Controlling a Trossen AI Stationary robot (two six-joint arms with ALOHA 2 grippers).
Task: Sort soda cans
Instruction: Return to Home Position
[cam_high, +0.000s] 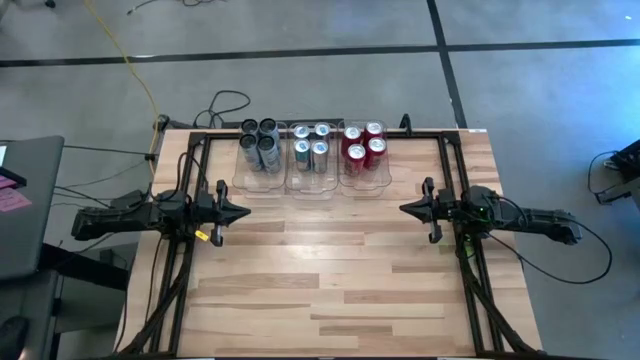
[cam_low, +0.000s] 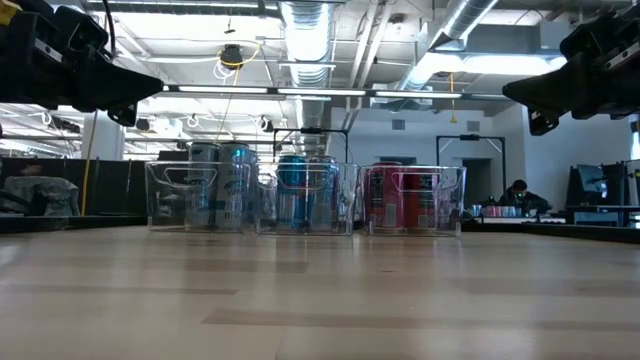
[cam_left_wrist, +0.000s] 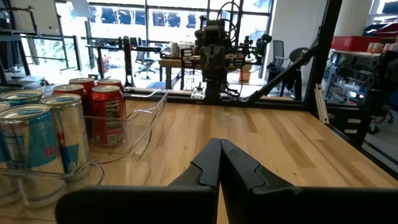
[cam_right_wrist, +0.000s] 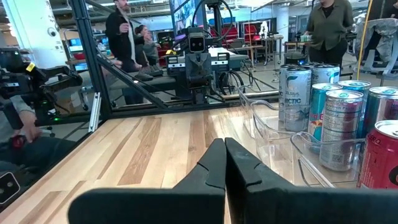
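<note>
Silver can, farthest from red can in its row: print reads roughly "ECTIC", start of word cut off.
Blue-silver can: red lettering, partial, not legible.
Red cans: label print too small to read.

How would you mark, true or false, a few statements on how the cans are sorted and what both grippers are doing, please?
1. The red cans stand in the right-hand clear bin. True.
2. The dark grey cans share a bin with the silver-and-blue cans. False: each kind has its own bin, and the silver-and-blue ones are in the middle bin.
3. The left gripper holds a can. False: it is shut on nothing and is apart from the bins.
4. The right gripper is shut and points across the table toward the left gripper. True.
</note>
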